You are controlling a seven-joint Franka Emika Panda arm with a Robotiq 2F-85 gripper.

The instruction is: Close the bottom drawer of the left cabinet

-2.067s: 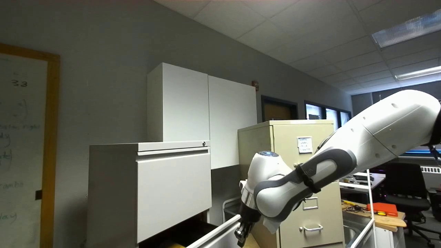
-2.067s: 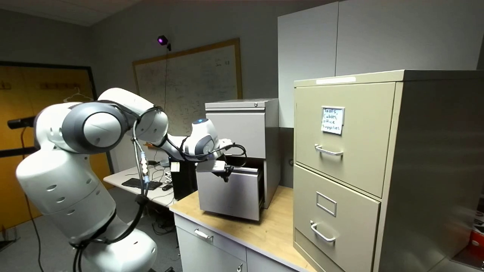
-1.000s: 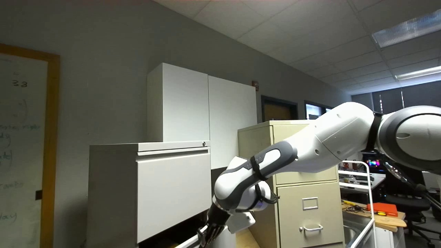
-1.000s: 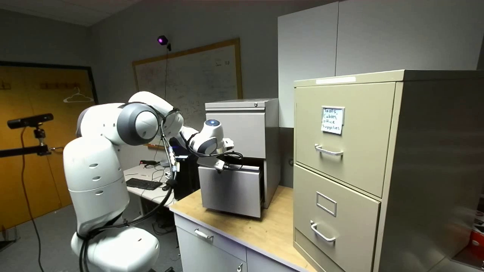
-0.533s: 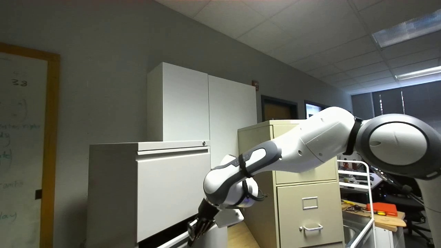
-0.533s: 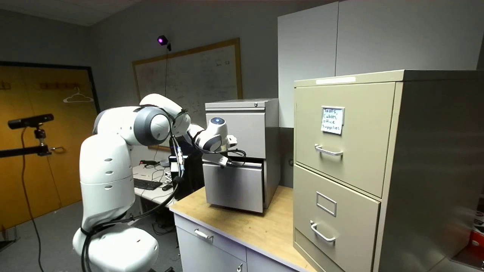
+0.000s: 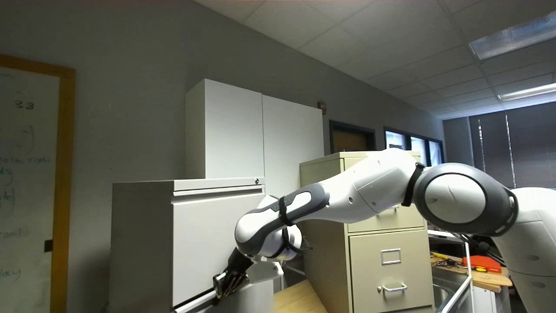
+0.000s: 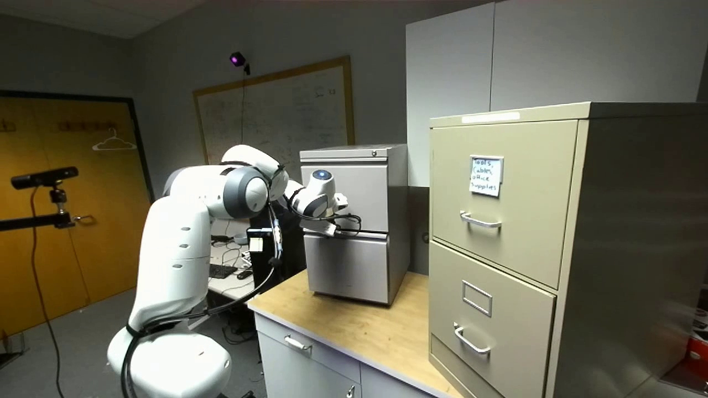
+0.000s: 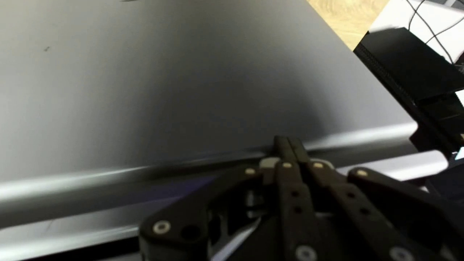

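The left cabinet (image 8: 398, 221) is light grey-white metal and also stands in an exterior view (image 7: 143, 243). Its bottom drawer (image 8: 348, 268) looks flush or nearly flush with the drawer front above. In an exterior view a thin dark gap shows above the drawer's pale rim (image 7: 197, 303). The drawer's front fills much of the wrist view (image 9: 181, 90). My gripper (image 7: 223, 289) is at the drawer's top edge. In the wrist view its fingertips (image 9: 290, 143) are together with nothing between them, at the drawer's rim. I cannot tell whether they touch it.
The cabinet stands on a wooden counter (image 8: 381, 326). A beige filing cabinet with handles (image 8: 503, 204) stands to its right. A white cupboard (image 7: 232, 130) is on the wall behind. A desk with a black box (image 8: 279, 243) is on the left.
The bottom drawer has slid in from well open to about flush with the cabinet. My gripper has moved toward the cabinet with it, and the arm has stretched forward.
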